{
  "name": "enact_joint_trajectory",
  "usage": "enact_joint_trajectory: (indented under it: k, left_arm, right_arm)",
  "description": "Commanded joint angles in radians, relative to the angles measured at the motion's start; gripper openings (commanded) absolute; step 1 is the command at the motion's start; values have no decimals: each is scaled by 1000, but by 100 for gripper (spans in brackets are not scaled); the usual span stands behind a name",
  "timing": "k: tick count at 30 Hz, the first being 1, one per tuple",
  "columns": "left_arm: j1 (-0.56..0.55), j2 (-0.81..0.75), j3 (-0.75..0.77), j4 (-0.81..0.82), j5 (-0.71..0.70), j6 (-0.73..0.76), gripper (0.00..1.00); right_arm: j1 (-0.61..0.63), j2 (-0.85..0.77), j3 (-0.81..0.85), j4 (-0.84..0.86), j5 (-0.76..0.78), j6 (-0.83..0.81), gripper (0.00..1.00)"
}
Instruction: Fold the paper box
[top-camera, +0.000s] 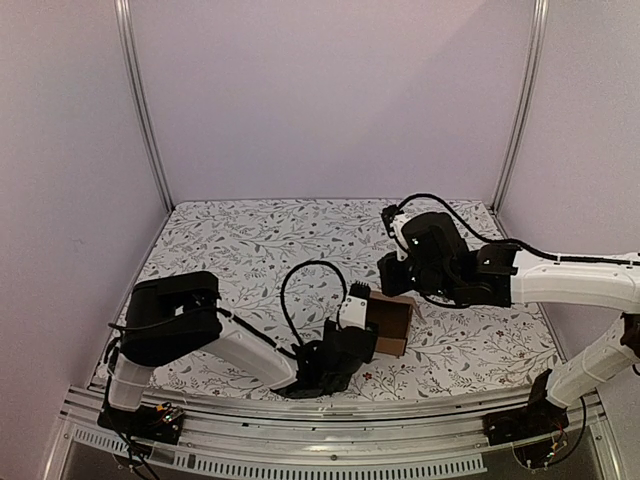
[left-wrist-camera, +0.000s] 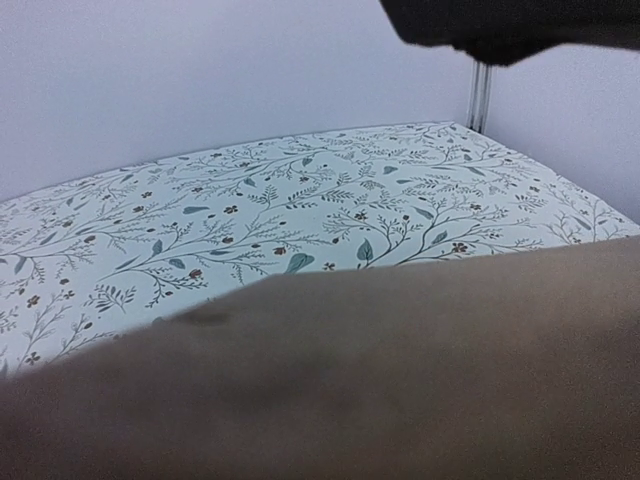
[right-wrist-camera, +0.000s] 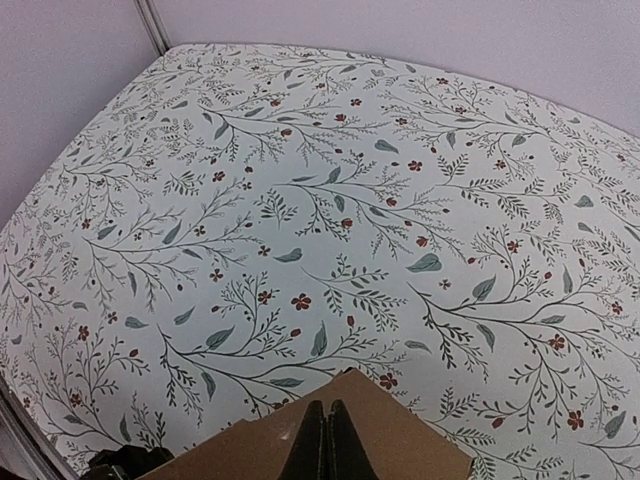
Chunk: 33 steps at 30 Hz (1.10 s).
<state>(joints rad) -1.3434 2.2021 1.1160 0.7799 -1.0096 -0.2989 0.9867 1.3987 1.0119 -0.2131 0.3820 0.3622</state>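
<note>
The paper box (top-camera: 393, 322) is a small brown open-topped carton standing near the front middle of the table. My left gripper (top-camera: 360, 325) lies low against the box's left side. In the left wrist view blurred brown cardboard (left-wrist-camera: 400, 370) fills the lower half and hides the fingers. My right gripper (top-camera: 392, 286) hovers at the box's far edge. In the right wrist view its gripper (right-wrist-camera: 327, 408) has both fingers pressed together over a brown cardboard panel (right-wrist-camera: 410, 445).
The table is covered by a floral-patterned cloth (top-camera: 260, 240). White walls and metal corner posts (top-camera: 142, 110) enclose it. The right arm's dark body (left-wrist-camera: 520, 25) hangs over the top of the left wrist view.
</note>
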Motion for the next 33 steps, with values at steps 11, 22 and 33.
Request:
enact_joint_trajectory:
  k: [11, 22, 33]
  left_arm:
    - [-24, 35, 12, -206, -31, -21, 11]
    - [-73, -137, -84, -283, -9, -75, 57]
    - [-65, -382, -176, -585, 104, -229, 62]
  right_arm:
    - [-14, 123, -142, 113, -45, 124, 0]
    - [-12, 162, -193, 159, -41, 166, 0]
    - [-5, 187, -281, 234, -13, 213, 0]
